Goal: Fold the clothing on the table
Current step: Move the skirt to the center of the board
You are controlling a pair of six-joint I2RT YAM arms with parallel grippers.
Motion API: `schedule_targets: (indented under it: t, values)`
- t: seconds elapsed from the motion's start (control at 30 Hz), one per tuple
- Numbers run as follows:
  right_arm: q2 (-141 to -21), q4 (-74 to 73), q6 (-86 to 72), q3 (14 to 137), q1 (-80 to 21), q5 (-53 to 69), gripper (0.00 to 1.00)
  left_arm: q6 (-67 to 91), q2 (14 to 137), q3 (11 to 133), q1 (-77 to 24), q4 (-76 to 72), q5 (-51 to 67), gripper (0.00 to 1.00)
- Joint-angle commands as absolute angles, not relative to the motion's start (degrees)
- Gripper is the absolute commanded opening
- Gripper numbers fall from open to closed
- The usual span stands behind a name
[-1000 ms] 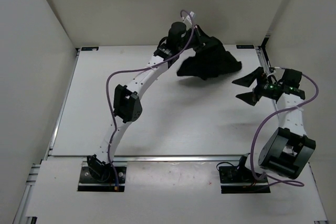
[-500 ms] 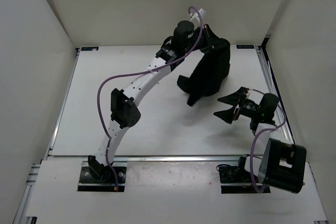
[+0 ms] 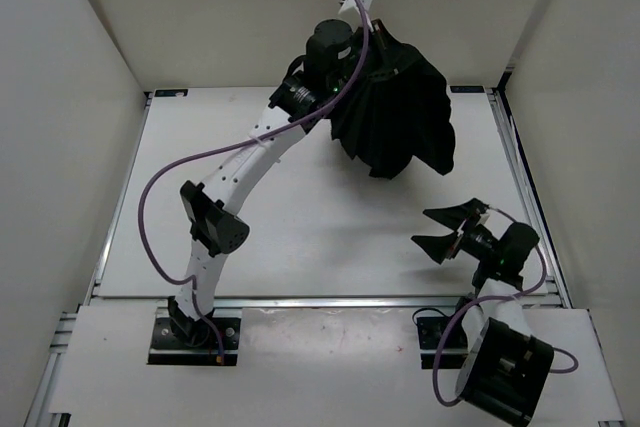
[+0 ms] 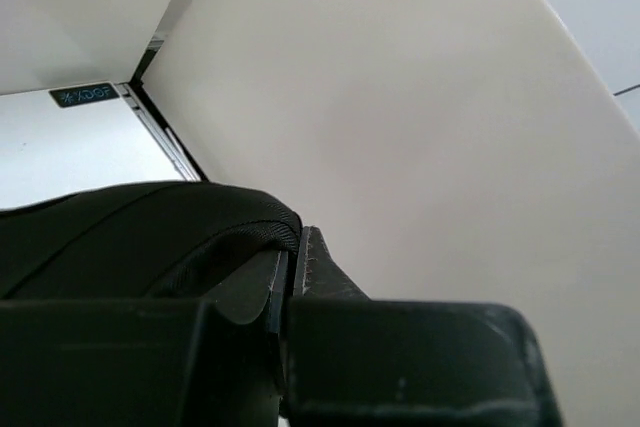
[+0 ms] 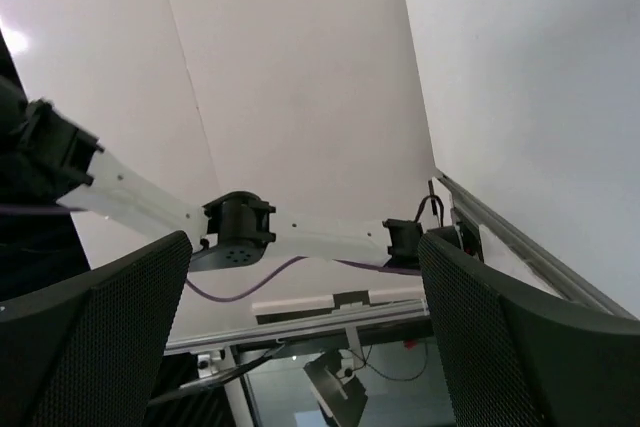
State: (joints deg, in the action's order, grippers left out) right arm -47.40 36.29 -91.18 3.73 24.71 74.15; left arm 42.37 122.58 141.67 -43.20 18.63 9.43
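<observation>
The clothing [image 3: 395,112], a black pleated garment, hangs fanned out over the back of the white table [image 3: 300,217]. My left gripper [image 3: 383,45] is raised high near the back wall and is shut on the garment's top edge. In the left wrist view the fingers [image 4: 290,252] pinch a thick black hem of the clothing [image 4: 130,237]. My right gripper [image 3: 437,231] stands open and holds nothing, low at the right of the table and well in front of the garment. Its wrist view shows the gripper [image 5: 300,247] wide apart, facing the left arm [image 5: 240,232].
White panels wall the table at the back, left and right. A metal rail [image 3: 300,299] runs along the near edge, with another rail [image 3: 515,162] on the right side. The left arm's long link [image 3: 250,157] crosses the table's middle.
The left gripper has carried the clothing higher and the garment has spread into a fan. The right arm has drawn back toward the near right, its gripper still open.
</observation>
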Motion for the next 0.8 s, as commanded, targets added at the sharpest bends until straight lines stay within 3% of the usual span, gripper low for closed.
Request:
schedule_targets:
  t: [0.0, 0.2, 0.33, 0.57, 0.77]
  values:
    - [-46.75, 39.47, -93.71, 2.99, 22.51, 71.37, 0.99, 39.12, 116.90, 140.89, -45.70, 19.68, 6.25, 0.00]
    - [-50.01, 50.79, -102.21, 3.16, 20.92, 65.66, 0.99, 38.49, 115.40, 139.93, -46.41, 20.57, 5.45, 0.00]
    - [-48.61, 66.43, -116.78, -5.43, 20.39, 57.49, 0.99, 38.23, 115.22, 140.89, -45.79, 22.23, 5.01, 0.00]
    - [-41.49, 55.64, -113.99, -5.71, 26.27, 58.18, 1.00, 37.53, 112.15, 138.95, -43.95, 23.29, 4.92, 0.00]
    - [-43.50, 62.92, -119.08, -5.98, 25.75, 53.36, 0.99, 36.83, 110.57, 137.73, -43.15, 24.26, 5.62, 0.00]
